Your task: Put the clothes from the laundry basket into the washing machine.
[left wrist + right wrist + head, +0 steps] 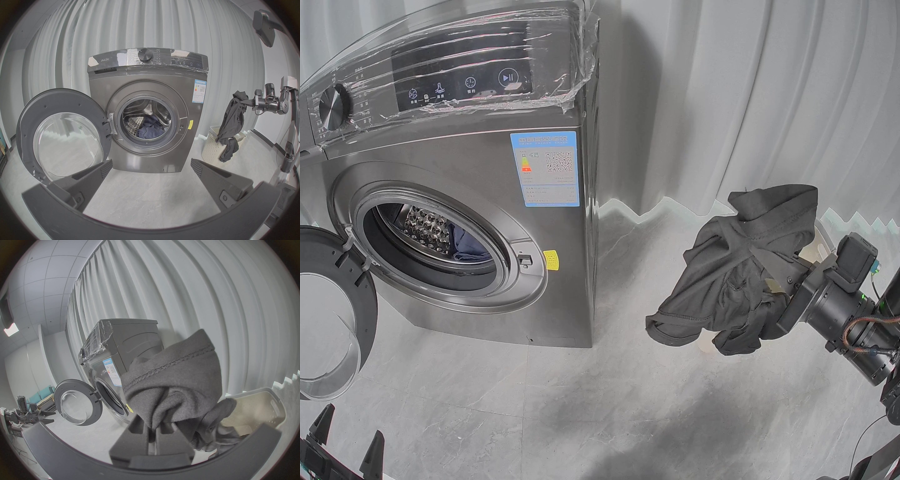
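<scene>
As claw [155,440] grips, one garment [737,269] hangs.

Left fingers [90,179] apart, right fingers [129,440] together.

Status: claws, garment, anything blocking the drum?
Right claw shut on dark grey garment, held over laundry basket. Left claw open, low, facing washing machine. Door open, drum mouth unblocked, blue clothing inside.

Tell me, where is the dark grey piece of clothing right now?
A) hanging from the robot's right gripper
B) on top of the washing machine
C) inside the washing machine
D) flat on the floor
A: the dark grey garment hangs in the air from the right gripper, off to the side of the washing machine.
</scene>
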### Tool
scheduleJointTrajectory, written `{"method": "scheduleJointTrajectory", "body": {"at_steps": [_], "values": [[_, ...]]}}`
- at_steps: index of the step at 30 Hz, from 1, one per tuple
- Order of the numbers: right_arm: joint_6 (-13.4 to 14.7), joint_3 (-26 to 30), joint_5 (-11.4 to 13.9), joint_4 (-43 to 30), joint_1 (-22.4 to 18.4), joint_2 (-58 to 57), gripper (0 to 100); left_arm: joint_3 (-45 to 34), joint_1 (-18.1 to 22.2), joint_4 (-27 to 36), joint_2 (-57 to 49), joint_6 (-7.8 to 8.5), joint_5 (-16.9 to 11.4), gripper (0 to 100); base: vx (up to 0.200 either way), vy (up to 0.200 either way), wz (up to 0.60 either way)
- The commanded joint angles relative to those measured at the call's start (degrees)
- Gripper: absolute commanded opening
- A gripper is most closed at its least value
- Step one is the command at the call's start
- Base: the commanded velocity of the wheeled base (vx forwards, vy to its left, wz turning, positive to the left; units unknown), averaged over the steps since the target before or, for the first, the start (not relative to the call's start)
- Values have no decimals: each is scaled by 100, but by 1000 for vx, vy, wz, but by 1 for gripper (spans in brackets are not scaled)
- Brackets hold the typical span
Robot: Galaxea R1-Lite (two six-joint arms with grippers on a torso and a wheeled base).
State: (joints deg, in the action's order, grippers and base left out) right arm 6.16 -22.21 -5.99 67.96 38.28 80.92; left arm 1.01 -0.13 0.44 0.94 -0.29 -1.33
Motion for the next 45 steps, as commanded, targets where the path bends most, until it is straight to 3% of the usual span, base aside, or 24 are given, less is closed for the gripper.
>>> {"method": "scheduleJointTrajectory", "body": {"at_steps": [1, 11, 45], "values": [[0, 15, 1, -11, -5, 11, 0, -84, -4, 0, -94, -6, 1, 100, -200, 0, 0], [0, 41, 1, -2, 4, 55, 0, -84, -13, 0, -94, -6, 1, 100, -80, 0, 0], [0, 59, 1, -11, 4, 91, 0, -84, -13, 0, -94, -15, 1, 100, 0, 200, 0]]}}
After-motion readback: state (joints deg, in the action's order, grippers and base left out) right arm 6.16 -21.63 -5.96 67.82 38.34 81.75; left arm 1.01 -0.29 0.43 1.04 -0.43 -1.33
